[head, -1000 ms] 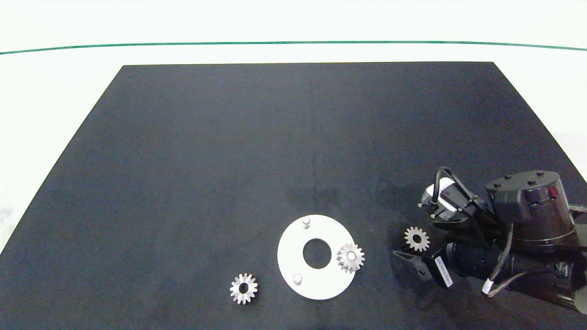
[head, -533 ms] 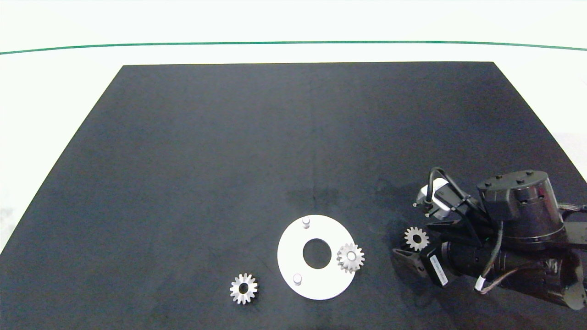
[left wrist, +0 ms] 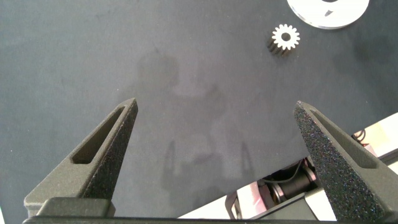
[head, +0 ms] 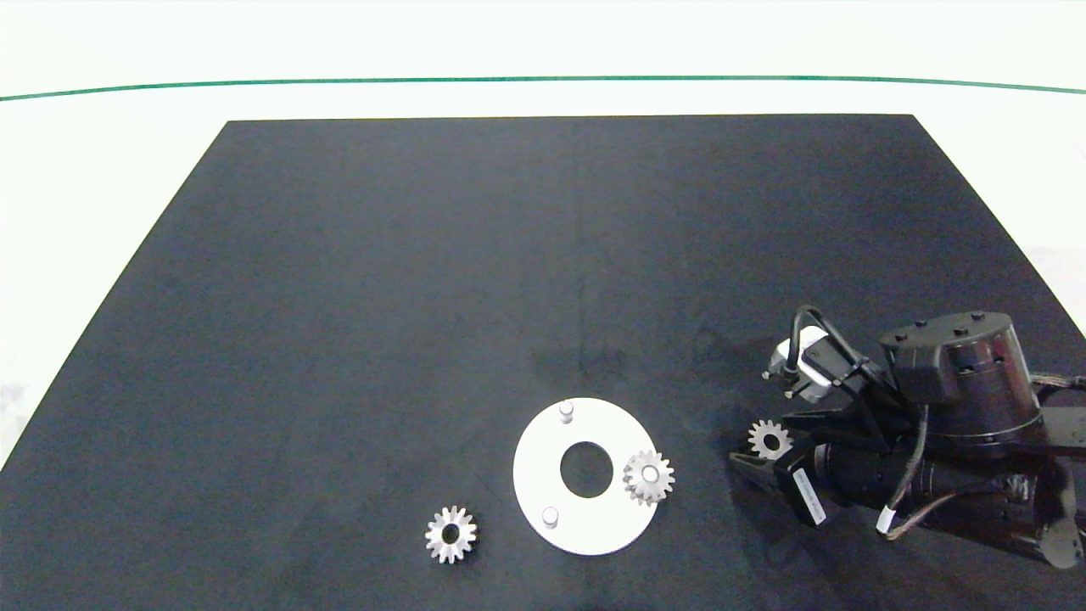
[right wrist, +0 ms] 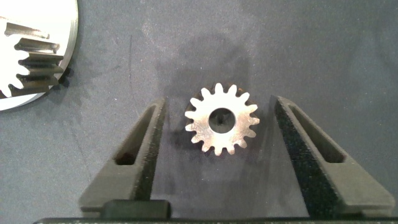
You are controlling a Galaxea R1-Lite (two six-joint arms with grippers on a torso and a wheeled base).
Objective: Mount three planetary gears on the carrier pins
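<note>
A white disc lies near the table's front edge with the carrier pins on it. Two pins are bare. One planetary gear sits on the disc's right side. A second gear lies loose to the left of the disc. A third gear lies flat on the mat to the right. My right gripper is open, with one finger on each side of that gear and a gap to both. My left gripper is open over bare mat, outside the head view.
A black mat covers the table, with pale table around it and a green line at the back. The left wrist view shows the loose gear and the disc's rim beyond the left fingers.
My right arm has moved a little to the left and lower, so its open fingers now reach further around the right-hand gear. The gears and the disc have not moved.
</note>
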